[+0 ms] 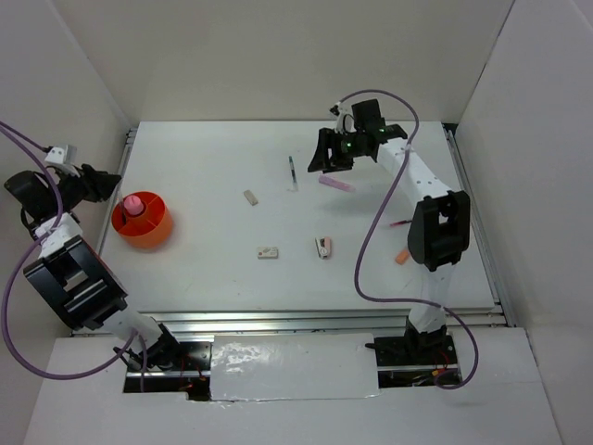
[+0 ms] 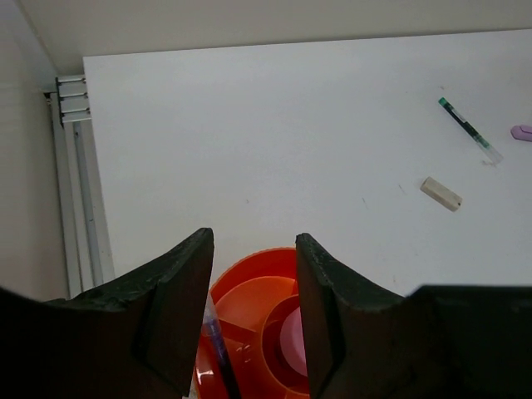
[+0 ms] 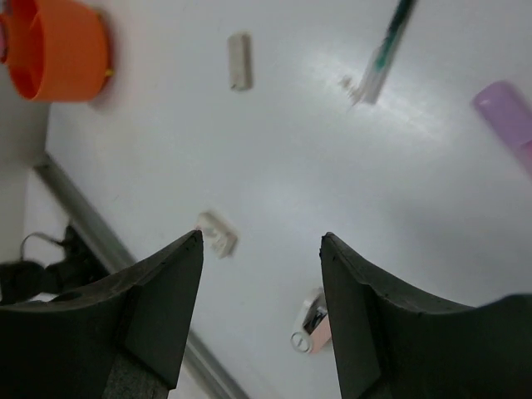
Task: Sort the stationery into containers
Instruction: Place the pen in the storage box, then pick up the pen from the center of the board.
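No text, brand, number or sign can be read in any view. One small white block [image 3: 314, 326] bears a dark patch (print or not, it cannot be told), too blurred to make out.

The tub [image 1: 153, 234] is orange-red, the cylinder [image 1: 136, 203] pink, one pen [image 1: 336, 184] lilac, the eraser [image 1: 250, 197] cream, the table [image 1: 213, 158] white

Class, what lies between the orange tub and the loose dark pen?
One small white eraser block, nearer the pen than the tub; the top view shows it.
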Motion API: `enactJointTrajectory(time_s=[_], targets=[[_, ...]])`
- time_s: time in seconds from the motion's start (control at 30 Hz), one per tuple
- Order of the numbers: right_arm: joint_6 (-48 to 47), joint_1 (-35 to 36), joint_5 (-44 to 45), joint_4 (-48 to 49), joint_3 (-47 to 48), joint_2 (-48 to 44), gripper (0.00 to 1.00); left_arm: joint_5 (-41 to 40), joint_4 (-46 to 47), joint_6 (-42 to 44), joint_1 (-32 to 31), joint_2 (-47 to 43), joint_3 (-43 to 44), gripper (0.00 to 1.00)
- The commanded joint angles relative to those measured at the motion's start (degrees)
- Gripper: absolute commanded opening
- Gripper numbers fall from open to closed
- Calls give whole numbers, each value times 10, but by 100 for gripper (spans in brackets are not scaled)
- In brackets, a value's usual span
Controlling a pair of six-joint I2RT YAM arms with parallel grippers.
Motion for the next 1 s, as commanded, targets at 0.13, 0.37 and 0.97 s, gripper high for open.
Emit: enactJointTrajectory(time_s=[0.13, 0.37, 0.97], targets=[[-17, 53, 216, -15, 180, 111, 67, -109, -97, 54, -49, -75, 86, 56], [29, 113, 375, -12, 275, 226, 60, -190, -129, 57, -97, -135, 82, 57], [-12, 144, 455, -44, 345, 352, 49, -221, -156, 74, -145, -176, 72, 59]])
